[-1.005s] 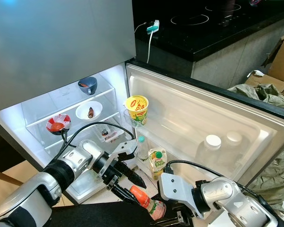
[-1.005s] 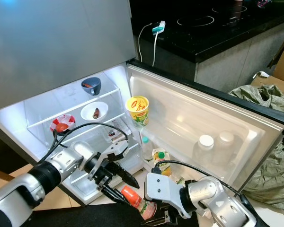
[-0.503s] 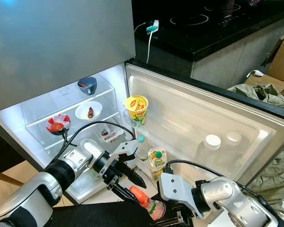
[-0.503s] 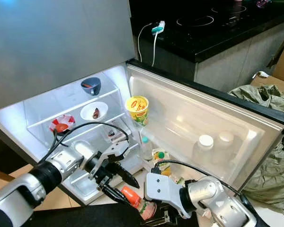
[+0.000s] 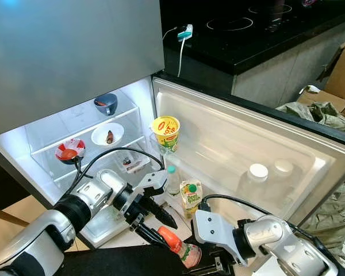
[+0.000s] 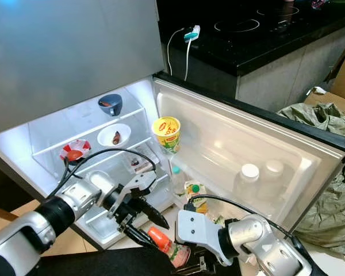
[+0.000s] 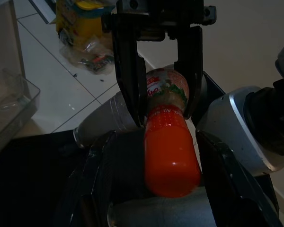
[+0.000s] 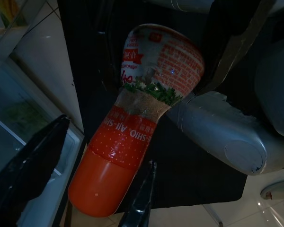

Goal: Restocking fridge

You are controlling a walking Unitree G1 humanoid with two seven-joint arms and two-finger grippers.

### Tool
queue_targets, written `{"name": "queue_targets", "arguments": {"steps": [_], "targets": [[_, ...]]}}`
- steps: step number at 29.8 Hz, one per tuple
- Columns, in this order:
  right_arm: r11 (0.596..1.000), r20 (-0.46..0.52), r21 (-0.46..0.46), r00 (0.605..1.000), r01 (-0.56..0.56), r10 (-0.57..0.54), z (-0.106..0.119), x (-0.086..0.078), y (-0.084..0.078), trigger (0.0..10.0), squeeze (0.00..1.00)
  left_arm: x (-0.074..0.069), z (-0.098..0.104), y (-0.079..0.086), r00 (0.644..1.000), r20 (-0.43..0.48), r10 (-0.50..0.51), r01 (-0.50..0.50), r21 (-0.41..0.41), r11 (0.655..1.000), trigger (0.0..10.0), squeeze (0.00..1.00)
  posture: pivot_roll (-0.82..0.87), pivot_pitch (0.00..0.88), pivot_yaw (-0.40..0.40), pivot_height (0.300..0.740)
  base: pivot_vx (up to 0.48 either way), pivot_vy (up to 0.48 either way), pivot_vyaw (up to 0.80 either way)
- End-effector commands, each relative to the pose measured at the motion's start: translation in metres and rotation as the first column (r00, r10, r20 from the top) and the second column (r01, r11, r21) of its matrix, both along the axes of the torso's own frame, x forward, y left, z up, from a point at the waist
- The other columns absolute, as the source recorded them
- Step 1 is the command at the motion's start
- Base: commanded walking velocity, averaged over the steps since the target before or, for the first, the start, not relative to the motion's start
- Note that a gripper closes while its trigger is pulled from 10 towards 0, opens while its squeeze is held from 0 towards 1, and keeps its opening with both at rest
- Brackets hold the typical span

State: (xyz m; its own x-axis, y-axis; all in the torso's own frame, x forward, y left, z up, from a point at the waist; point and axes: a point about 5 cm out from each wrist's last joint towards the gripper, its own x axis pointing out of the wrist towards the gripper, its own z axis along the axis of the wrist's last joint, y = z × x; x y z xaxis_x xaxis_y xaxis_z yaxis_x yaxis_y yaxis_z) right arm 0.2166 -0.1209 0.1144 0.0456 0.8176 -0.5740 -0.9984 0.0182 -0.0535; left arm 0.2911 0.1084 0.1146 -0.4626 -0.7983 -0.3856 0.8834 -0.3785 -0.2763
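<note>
Beyond the open fridge a black induction hob runs along the counter, with a green sack heaped on the right. White tiles cover the floor. Inside, a blue bowl, a white bowl and a red-patterned bowl sit on the lit shelves; a yellow noodle cup and a juice carton stand by the door shelf. Low in front, the right gripper clasps the orange-capped seasoning bottle, while the left gripper is spread open around its cap.
</note>
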Motion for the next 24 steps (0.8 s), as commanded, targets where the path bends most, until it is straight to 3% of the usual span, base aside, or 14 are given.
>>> {"name": "queue_targets", "arguments": {"steps": [1,16,17,19,20,24], "targets": [[1.0,0.001,0.017,1.0,-0.018,0.018,0.0029,-0.0039,0.0029,10.0,0.0,-0.0021,-0.004,-0.0008,1.0,0.0,-0.003,0.003,0.004,1.0,10.0,0.0,-0.23,0.084,0.105,0.74,0.0,0.0,0.0],[1.0,-0.002,0.02,1.0,-0.021,0.021,0.0033,-0.0036,0.0047,10.0,0.0,-0.0012,-0.0043,0.0005,1.0,0.013,-0.004,0.004,0.018,1.0,10.0,0.0,-0.23,0.086,0.106,0.74,0.0,0.0,0.0],[1.0,-0.001,0.02,1.0,-0.021,0.021,0.0034,-0.0037,0.0047,10.0,0.0,-0.0009,-0.004,-0.0002,1.0,0.007,0.001,-0.001,0.015,1.0,5.2,0.0,-0.23,0.086,0.106,0.74,0.0,0.0,0.0],[1.0,-0.001,0.02,1.0,-0.021,0.021,0.0034,-0.0037,0.0047,10.0,0.0,-0.0009,-0.004,-0.0002,1.0,0.007,0.001,-0.001,0.015,1.0,5.2,0.0,-0.23,0.086,0.106,0.74,0.0,0.0,0.0],[1.0,-0.002,0.02,1.0,-0.021,0.021,0.0035,-0.0036,0.0049,10.0,0.0,-0.0005,-0.0038,-0.0007,1.0,0.004,0.004,-0.004,0.014,1.0,0.0,0.0,-0.23,0.086,0.105,0.74,0.0,0.0,0.0],[1.0,-0.003,0.021,1.0,-0.023,0.023,0.0034,-0.0039,0.005,10.0,0.0,-0.0001,-0.0035,-0.0014,1.0,0.0,0.008,-0.008,0.011,1.0,0.0,0.0,-0.23,0.086,0.104,0.74,0.0,0.0,0.0]]}}
